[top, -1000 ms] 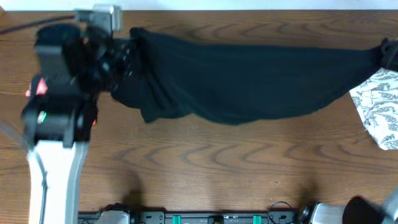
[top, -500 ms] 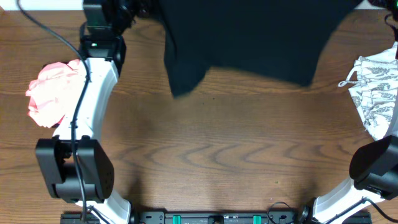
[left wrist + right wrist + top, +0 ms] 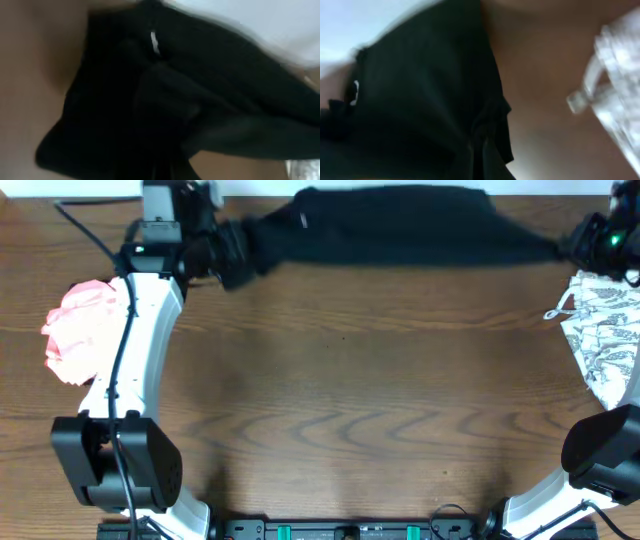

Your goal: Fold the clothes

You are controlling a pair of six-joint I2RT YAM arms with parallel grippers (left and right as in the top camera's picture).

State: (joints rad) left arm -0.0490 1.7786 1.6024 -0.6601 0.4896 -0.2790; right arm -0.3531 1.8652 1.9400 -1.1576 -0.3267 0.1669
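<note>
The black garment [image 3: 400, 230] is stretched into a long narrow band along the table's far edge, a small white logo [image 3: 303, 220] near its left end. My left gripper [image 3: 232, 258] holds its bunched left end, and my right gripper [image 3: 580, 242] holds its right end. Both look shut on the fabric. The black cloth fills the left wrist view [image 3: 150, 100] and the right wrist view [image 3: 420, 100], blurred, hiding the fingers. A coral-pink garment [image 3: 80, 325] lies crumpled at the left. A white leaf-patterned garment [image 3: 600, 340] lies at the right.
The brown wooden table [image 3: 350, 410] spans the view. The left arm [image 3: 130, 350] curves up the left side past the pink garment. The right arm's base [image 3: 600, 450] is at the lower right. The white patterned garment also shows in the right wrist view [image 3: 615, 75].
The black garment hung wide over the table's top middle half a second ago. It is now a narrow band along the far edge, and both grippers have moved down with it.
</note>
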